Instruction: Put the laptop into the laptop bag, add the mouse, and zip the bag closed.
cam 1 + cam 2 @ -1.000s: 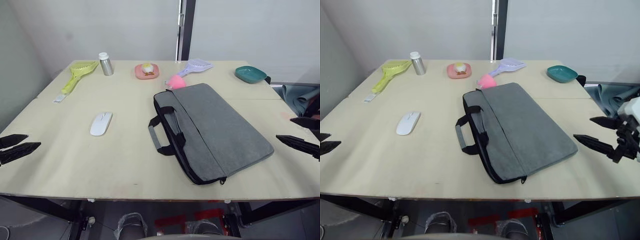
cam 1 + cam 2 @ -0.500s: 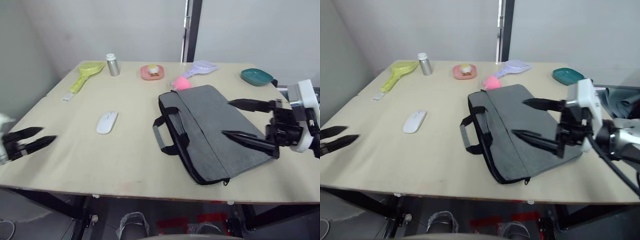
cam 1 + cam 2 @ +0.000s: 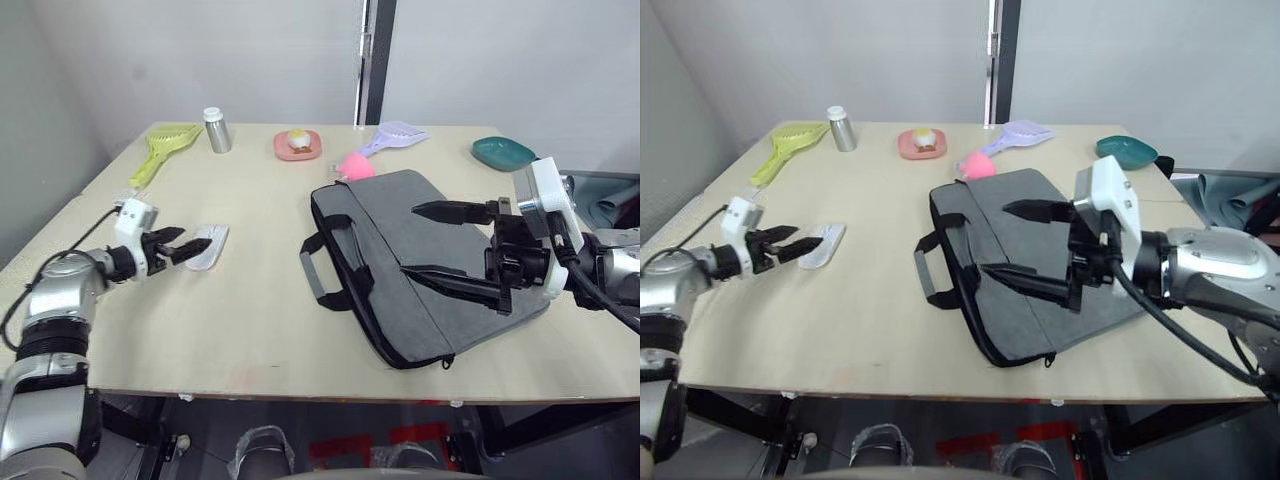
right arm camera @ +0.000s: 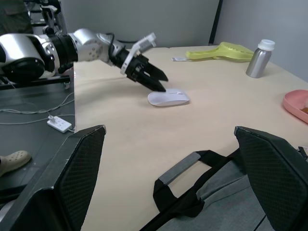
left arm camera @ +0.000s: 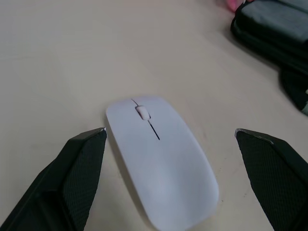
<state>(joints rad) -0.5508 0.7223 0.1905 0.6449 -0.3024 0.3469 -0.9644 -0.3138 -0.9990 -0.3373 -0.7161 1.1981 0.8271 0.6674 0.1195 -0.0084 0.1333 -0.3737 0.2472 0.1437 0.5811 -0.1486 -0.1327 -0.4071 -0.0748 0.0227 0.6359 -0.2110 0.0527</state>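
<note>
The laptop bag (image 3: 425,262) lies flat on the right half of the worktop (image 3: 250,320), set at an angle, with one black-and-grey strap handle (image 3: 330,270) pointing left toward the middle and the other lying on the bag. We see its zipper pull (image 3: 446,361) at the near corner; the edge looks closed, and we cannot tell what is inside it.

The mouse (image 3: 206,246) sits on the left half of the worktop, well apart from the bag. Our left hand (image 3: 188,247) is right at the mouse's left end with its two black fingers spread. In the left wrist view the mouse (image 5: 161,158) lies between the two fingertips (image 5: 86,159), with a gap on each side, so the hand is released and grips nothing.

Our right hand (image 3: 425,240) hangs over the middle of the bag, its fingers wide apart, one toward the far side and one toward the near side. It holds nothing, and the tips do not touch the fabric.

Along the far edge of the worktop stand, from left to right, a yellow-green scoop (image 3: 160,150), a silver bottle (image 3: 216,130), a pink dish (image 3: 297,144), a lilac scoop (image 3: 395,135) and a teal dish (image 3: 503,152). A fluffy pink object (image 3: 354,165) lies just beside the bag's far corner.
</note>
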